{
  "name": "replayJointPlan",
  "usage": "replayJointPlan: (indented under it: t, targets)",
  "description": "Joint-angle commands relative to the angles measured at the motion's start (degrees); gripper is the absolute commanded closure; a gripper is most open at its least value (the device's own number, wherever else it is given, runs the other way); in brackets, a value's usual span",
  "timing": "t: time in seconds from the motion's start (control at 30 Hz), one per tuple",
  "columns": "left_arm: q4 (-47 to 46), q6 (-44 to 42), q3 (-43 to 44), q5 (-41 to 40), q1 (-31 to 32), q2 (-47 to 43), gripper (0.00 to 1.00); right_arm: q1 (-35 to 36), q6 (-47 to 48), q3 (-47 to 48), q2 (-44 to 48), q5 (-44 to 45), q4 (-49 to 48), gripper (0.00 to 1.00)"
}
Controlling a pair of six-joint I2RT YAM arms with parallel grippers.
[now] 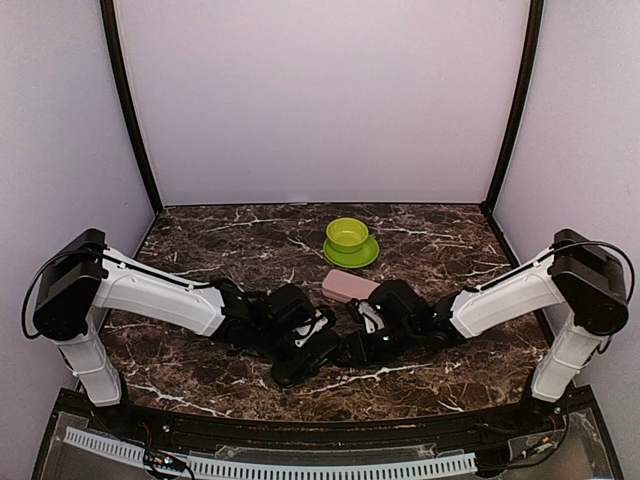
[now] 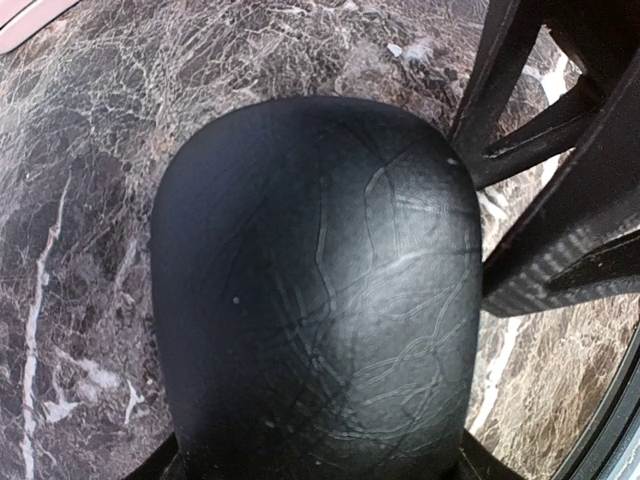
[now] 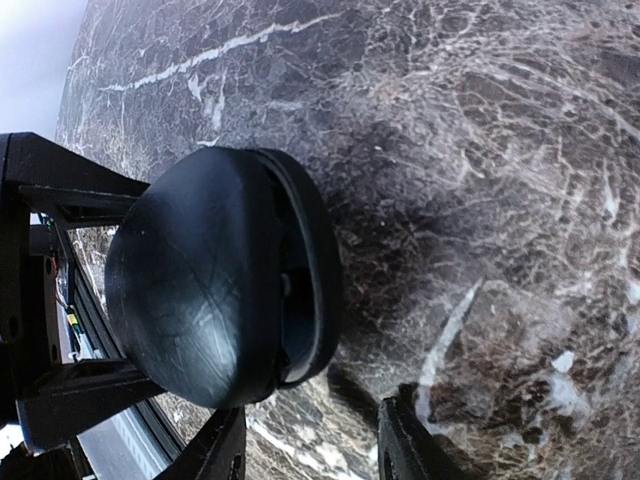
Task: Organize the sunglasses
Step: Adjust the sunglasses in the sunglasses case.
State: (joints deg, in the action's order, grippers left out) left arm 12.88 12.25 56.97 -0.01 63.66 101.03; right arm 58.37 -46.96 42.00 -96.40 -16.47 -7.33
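No sunglasses show in any view. A black oblong hard case (image 1: 300,362) lies on the marble near the front, between the two grippers. It fills the left wrist view as a dark dome (image 2: 320,300). My left gripper (image 1: 298,338) (image 2: 320,468) is shut on it, one finger pressed to each side. In the right wrist view the case (image 3: 210,290) shows end-on with its lid slightly ajar; what is inside is too dark to tell. My right gripper (image 1: 362,335) (image 3: 305,450) stands open just beside the case, with only marble between its fingers.
A pink rounded case (image 1: 350,286) (image 2: 20,18) lies just behind the grippers. Farther back a green bowl (image 1: 347,234) sits on a green plate (image 1: 352,256). The table's front edge (image 1: 320,415) runs close in front of the black case.
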Motion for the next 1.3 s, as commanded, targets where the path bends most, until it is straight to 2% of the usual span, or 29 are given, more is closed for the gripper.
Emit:
replayJointPlan:
  t: [0.0,0.37,0.73,0.93,1.07,1.27]
  targets:
    - [0.4,0.3,0.8,0.6,0.2,0.2,0.46,0.5,0.4,1.8,-1.1,1.0,-1.7,0.55]
    - [-0.6,0.0,0.3,3.0,0.2,0.0,0.47,0.7,0.8,1.3,-0.4,4.9,-1.5,0.59]
    - [-1.2,-0.5,-0.3,4.8,0.2,0.2,0.49,0.7,-1.4,-1.4,-0.9,5.4,-8.5,0.60]
    - [-0.7,0.0,-0.1,1.9,0.2,0.3,0.51,0.6,-2.9,-4.2,0.2,6.5,-9.0,0.59]
    - [1.0,-0.1,0.5,-0.6,0.3,0.4,0.45,0.6,-1.3,-3.7,1.4,5.8,-4.8,0.56]
    - [1.9,-1.3,1.1,-2.1,1.1,0.8,0.29,0.2,4.4,-2.3,4.1,4.6,4.6,0.52]
